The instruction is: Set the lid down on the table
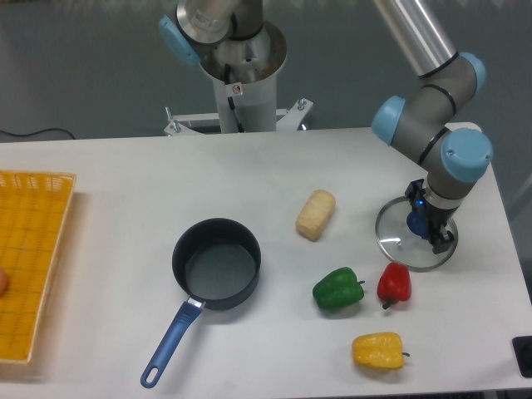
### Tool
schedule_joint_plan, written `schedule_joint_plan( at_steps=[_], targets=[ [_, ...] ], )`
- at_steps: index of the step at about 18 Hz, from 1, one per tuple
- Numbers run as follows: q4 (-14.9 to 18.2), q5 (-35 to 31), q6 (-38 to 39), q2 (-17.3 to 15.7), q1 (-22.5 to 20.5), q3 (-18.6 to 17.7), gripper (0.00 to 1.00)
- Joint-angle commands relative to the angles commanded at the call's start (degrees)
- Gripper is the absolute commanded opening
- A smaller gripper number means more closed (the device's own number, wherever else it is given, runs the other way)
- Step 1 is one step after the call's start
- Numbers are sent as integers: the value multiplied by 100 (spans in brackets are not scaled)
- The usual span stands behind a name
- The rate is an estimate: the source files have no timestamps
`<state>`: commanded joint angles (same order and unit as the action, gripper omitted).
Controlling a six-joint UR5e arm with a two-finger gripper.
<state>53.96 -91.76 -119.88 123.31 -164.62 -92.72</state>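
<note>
The lid (399, 241), clear glass with a metal rim and a blue knob (415, 223), lies flat on the white table (125, 183) at the right, just above the red pepper. My gripper (426, 221) points down onto the knob, with one dark finger (443, 241) at the knob's near-right side and the other at its far side. The wrist hides the gap, so it is unclear whether the fingers press the knob. The dark blue saucepan (216, 264) stands uncovered at mid-table.
A pale bread roll (315, 214) lies left of the lid. Green (338, 289), red (394, 283) and yellow (378, 350) peppers sit in front of it. A yellow mesh tray (29, 266) is at the left edge. The arm's base (241, 75) stands behind the table.
</note>
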Motion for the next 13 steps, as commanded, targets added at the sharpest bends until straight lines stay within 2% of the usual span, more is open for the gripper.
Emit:
schedule_joint_plan(
  at_steps=[4, 6, 13],
  targets=[
    [0, 0, 0, 0, 0, 0, 65],
    [0, 0, 0, 0, 0, 0, 69],
    [0, 0, 0, -35, 0, 17, 69]
  ],
)
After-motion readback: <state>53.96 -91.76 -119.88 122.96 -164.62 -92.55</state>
